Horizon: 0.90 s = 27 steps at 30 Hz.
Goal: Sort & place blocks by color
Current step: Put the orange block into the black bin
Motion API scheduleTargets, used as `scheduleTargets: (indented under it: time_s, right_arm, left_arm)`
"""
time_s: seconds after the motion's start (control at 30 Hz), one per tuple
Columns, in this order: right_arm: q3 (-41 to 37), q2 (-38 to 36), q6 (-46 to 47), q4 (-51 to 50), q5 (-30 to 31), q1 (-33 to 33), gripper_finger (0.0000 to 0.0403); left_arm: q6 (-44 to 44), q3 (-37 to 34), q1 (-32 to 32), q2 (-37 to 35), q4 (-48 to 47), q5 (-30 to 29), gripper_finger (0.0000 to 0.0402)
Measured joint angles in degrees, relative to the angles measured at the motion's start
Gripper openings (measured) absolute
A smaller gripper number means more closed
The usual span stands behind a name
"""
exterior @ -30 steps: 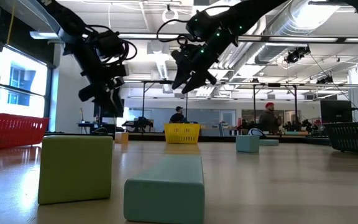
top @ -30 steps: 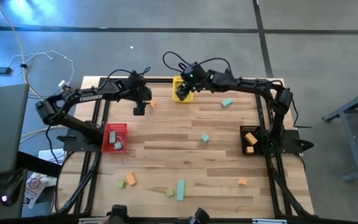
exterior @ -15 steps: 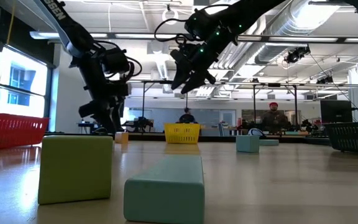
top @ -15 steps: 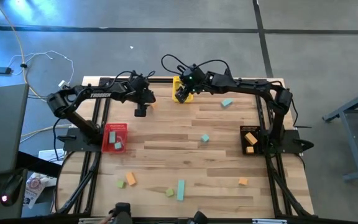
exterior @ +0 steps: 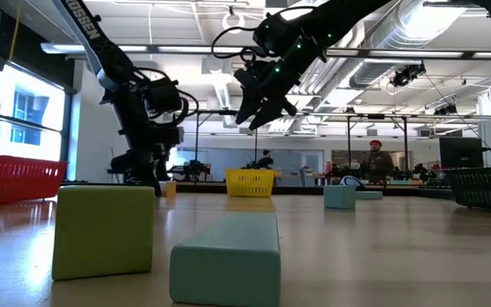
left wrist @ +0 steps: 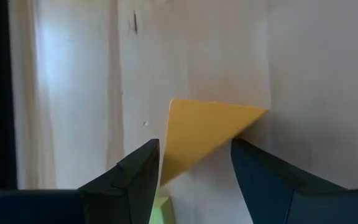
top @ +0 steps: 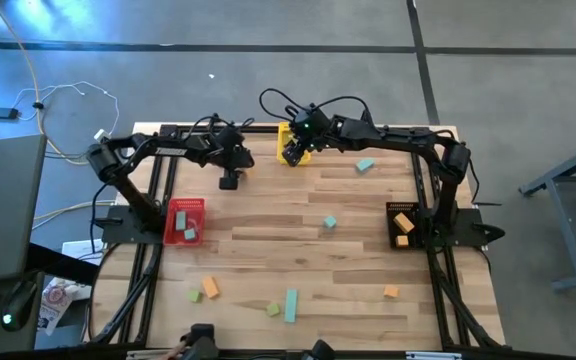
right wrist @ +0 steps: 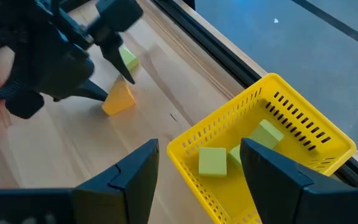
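Note:
My left gripper is open and low over the far left part of the table, pointing steeply down. Its two fingers stand on either side of an orange block that rests on the wood, without touching it. The right wrist view also shows this orange block, with a light green block just beyond it. My right gripper hangs open and empty above the yellow basket, which holds light green blocks.
A red bin stands at the left and a black bin with orange blocks at the right. Teal blocks, a teal bar, and green and orange blocks lie scattered on the wood.
My left gripper has come down toward the table and the orange block, tipping more steeply downward, its fingers staying open.

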Motion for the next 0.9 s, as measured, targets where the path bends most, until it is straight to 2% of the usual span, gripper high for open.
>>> scheduleTargets:
  time_s: [0.3, 0.53, 0.67, 0.9]
  right_arm:
    - [0.0, 0.02, -0.11, 0.0, 0.02, 0.0, 0.0211]
    - [0.0, 0.02, -0.13, 0.0, 0.02, 0.0, 0.0211]
    - [0.0, 0.02, -0.13, 0.0, 0.02, 0.0, 0.0211]
    - [0.0, 0.02, -0.13, -0.02, 0.02, 0.0, 0.0211]
  left_arm:
    - [-1.31, 0.15, -0.07, 1.47, 3.0, 0.78, 0.0188]
    - [-1.56, 0.15, -0.05, 1.62, 3.06, 3.8, 0.0181]
    - [-1.93, 0.07, -0.08, 1.65, 2.98, 4.22, 0.0154]
    - [-2.81, 0.02, -0.12, 1.65, 3.35, 5.33, 0.0077]
